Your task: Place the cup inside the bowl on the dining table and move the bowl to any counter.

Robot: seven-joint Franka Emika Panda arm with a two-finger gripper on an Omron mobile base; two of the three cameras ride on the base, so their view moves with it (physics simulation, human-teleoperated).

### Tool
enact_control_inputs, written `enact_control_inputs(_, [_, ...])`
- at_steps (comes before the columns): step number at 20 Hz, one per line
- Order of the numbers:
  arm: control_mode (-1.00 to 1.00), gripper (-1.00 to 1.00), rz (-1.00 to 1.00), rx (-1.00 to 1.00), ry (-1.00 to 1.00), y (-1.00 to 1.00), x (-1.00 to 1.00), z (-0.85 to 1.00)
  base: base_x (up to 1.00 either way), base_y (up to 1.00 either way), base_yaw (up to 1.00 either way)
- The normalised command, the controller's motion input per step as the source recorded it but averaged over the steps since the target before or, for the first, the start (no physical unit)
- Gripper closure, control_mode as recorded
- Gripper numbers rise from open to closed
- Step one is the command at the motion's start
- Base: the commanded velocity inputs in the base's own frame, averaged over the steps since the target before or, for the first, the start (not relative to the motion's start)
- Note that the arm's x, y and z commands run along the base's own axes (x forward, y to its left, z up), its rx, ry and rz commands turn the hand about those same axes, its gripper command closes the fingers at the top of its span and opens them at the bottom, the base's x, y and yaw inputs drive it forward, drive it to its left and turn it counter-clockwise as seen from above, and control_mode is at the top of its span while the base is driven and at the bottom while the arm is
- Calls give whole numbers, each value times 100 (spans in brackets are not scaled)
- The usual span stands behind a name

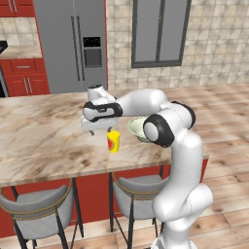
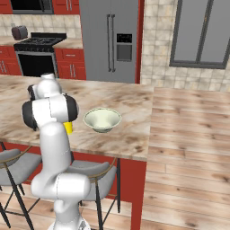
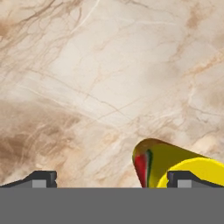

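Veined marble runs under everything I'm watching: the table (image 1: pixel 44 131), with grey stools (image 1: pixel 39 206) tucked along its near edge. My gripper (image 3: pixel 111 179) hangs just above that top with its jaws spread wide and nothing between them. In the hand view the cup (image 3: pixel 175 168) sits at the lower right, its rim crowding one fingertip (image 3: pixel 183 178), so I judge the gripper is off to one side of it rather than straddling it. From the left base view the cup (image 1: pixel 113 141) stands upright on the marble directly below the hand, and the bowl (image 2: pixel 102 119) rests just beside it, toward the table's end, apart from it and with nothing inside. Beyond the table I can see the fridge (image 2: pixel 111 38), the stove (image 2: pixel 38 54) and the red-cabinet counter (image 1: pixel 19 51) well away. By my reading nothing of the job is done yet: the cup needs centring between the jaws, gripping, lifting and lowering into the bowl, and then the bowl has to be carried over to a counter.
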Motion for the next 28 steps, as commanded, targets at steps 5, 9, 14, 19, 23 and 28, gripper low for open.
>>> enact_control_inputs(5, [-100, -100, 0, 0, 0, 0, -9, 0, 0, 0, 0])
enact_control_inputs(9, [-100, -100, 0, 0, 0, 0, -16, 0, 0, 0, 0])
enact_control_inputs(14, [-100, -100, 0, 0, 0, -2, -9, 0, 0, 0, 0])
enact_control_inputs(19, [-100, -100, 0, -1, 0, -14, 0, 0, 0, 0, 0])
enact_control_inputs(23, [-100, -100, 0, 0, 0, -24, 0, 0, 0, 0, 0])
enact_control_inputs(28, [-100, -100, 0, 0, 0, -13, 0, -2, 0, 0, 0])
